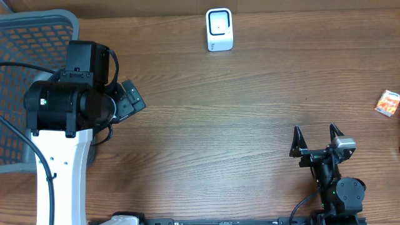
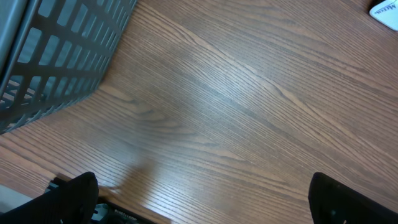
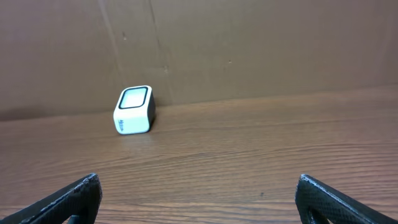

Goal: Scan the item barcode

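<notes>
Wooden table (image 1: 219, 125) under left end effector (image 1: 139, 100) and right end effector (image 1: 315, 131), both spread wide, holding nothing.

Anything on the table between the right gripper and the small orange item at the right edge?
Nothing: overhead, only bare table separates the right gripper from the orange item.

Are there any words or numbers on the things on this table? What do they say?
No text here can be read.
On the small orange packet: colored print, too small and blurred to read.
On the white scanner: a faint mark below its window, too blurred to read.
On the gray basket: no writing visible.
</notes>
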